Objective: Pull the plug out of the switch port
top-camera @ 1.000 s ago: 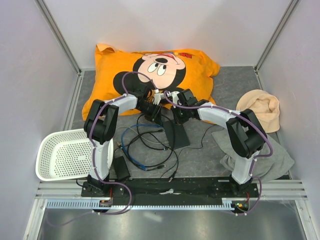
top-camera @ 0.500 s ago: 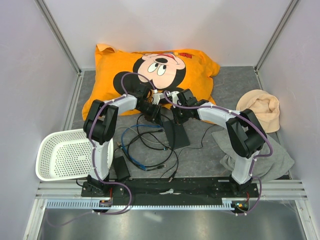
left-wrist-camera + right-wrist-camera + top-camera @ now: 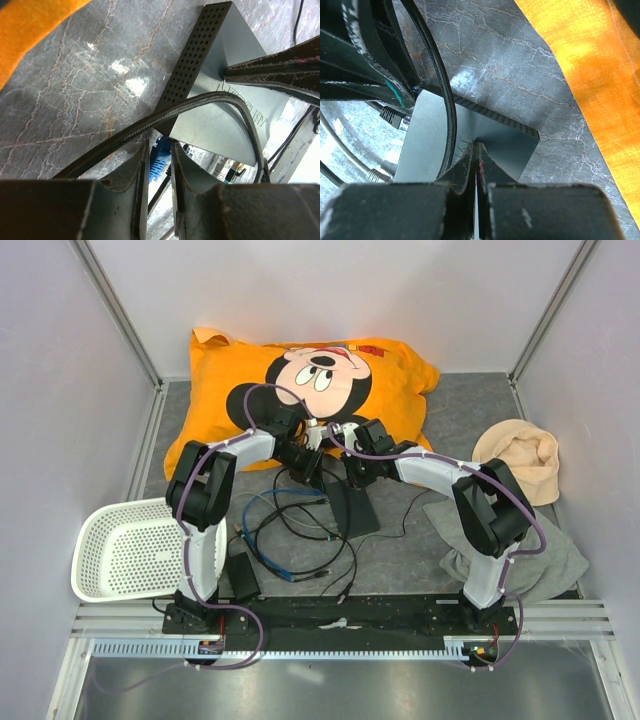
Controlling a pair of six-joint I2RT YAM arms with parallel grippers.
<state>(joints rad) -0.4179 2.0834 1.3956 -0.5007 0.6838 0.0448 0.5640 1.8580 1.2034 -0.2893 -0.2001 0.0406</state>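
The flat matte-black switch box (image 3: 354, 510) lies on the grey mat in front of the pillow. In the left wrist view its perforated edge (image 3: 192, 70) and top face show. My left gripper (image 3: 311, 471) is at the box's far-left corner. Its jaws (image 3: 160, 144) are nearly closed around a blue plug (image 3: 158, 159) that sits at the box's port edge. My right gripper (image 3: 351, 478) is shut, its tips (image 3: 476, 144) pressed down on the box's top face (image 3: 427, 137). A black braided cable (image 3: 200, 99) arches over the box.
An orange Mickey pillow (image 3: 300, 390) lies just behind the box. Blue and black cables (image 3: 290, 530) loop in front. A small black power brick (image 3: 243, 575) and a white basket (image 3: 125, 550) are at the left. Beige and grey cloths (image 3: 520, 465) lie at the right. More plugs (image 3: 390, 116) lie beside the box's edge.
My left gripper has closed slightly at the box's corner. The right gripper stays pressed on the box.
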